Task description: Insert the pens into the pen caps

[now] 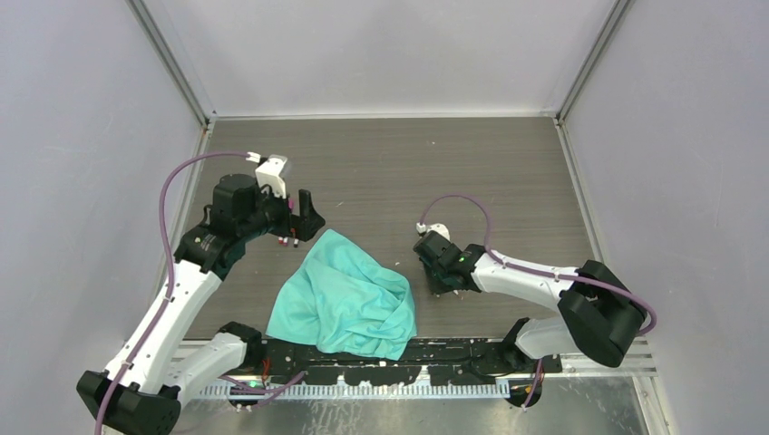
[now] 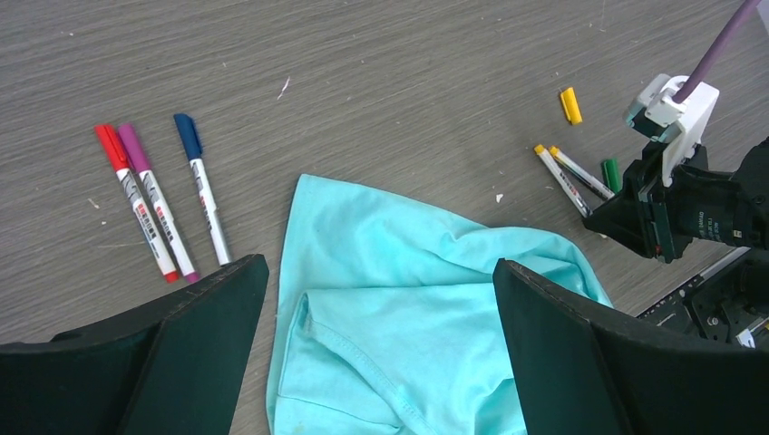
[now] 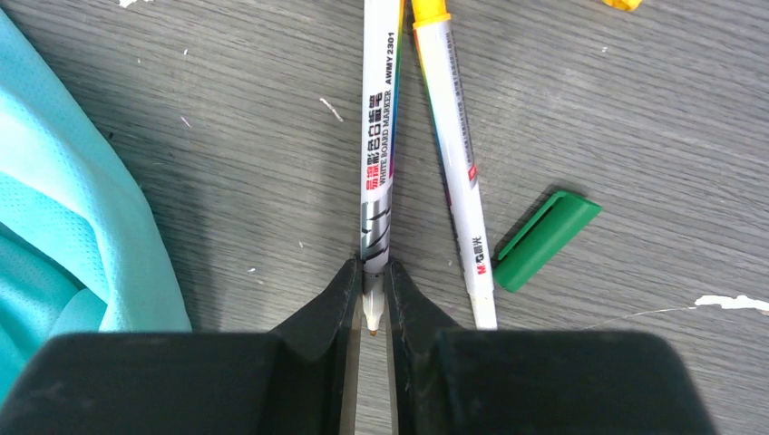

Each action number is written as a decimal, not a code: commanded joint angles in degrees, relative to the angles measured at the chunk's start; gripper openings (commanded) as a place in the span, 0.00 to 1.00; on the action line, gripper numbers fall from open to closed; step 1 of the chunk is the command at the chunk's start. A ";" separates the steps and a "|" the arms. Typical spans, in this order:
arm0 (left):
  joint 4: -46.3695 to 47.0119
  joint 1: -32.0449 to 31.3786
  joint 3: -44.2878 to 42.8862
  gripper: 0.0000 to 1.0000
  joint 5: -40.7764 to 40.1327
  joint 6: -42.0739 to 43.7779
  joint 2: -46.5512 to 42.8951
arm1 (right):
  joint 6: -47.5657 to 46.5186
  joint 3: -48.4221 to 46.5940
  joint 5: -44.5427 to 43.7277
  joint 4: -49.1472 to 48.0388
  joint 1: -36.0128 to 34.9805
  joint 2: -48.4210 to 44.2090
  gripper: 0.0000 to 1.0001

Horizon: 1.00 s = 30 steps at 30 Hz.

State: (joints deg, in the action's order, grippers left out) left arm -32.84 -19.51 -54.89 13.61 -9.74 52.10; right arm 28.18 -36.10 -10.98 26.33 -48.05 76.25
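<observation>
My right gripper [image 3: 372, 270] is shut on the tip end of an uncapped white pen [image 3: 379, 136] that lies along the table, its small orange tip between the fingers. A second uncapped pen [image 3: 456, 163] lies just to its right, with the green cap [image 3: 547, 238] beside it. The yellow cap [image 2: 569, 105] lies farther off. Three capped pens, red [image 2: 134, 201], purple [image 2: 159, 201] and blue [image 2: 203, 186], lie side by side in the left wrist view. My left gripper [image 2: 376, 290] is open and empty above the teal cloth [image 2: 408, 308].
The crumpled teal cloth [image 1: 349, 294] lies mid-table between the arms, its edge close to the left of the right gripper [image 1: 438, 270]. The left gripper [image 1: 306, 210] hovers at the cloth's far-left corner. Grey walls enclose the table on three sides.
</observation>
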 commanded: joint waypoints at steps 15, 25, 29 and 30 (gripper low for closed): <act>8.74 -13.49 5.71 0.98 9.49 10.65 -5.67 | -4.63 -9.27 15.72 5.89 -0.84 -11.48 0.01; 11.88 -34.82 12.88 0.99 0.97 22.58 -12.31 | -0.63 -10.88 43.67 10.52 -1.21 -15.84 0.01; 11.68 -44.33 13.01 0.94 -7.63 26.95 -11.12 | 2.71 -8.73 53.32 6.38 -1.30 -15.10 0.01; 11.67 -47.06 12.91 0.93 -9.74 28.13 -10.48 | 3.69 -8.28 55.61 5.08 -1.34 -14.64 0.01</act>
State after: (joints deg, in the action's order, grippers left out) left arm -25.30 -59.24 -41.78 13.19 11.66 40.73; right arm 27.64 -45.21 30.63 35.55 -49.01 60.90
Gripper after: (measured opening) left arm 0.946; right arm 0.179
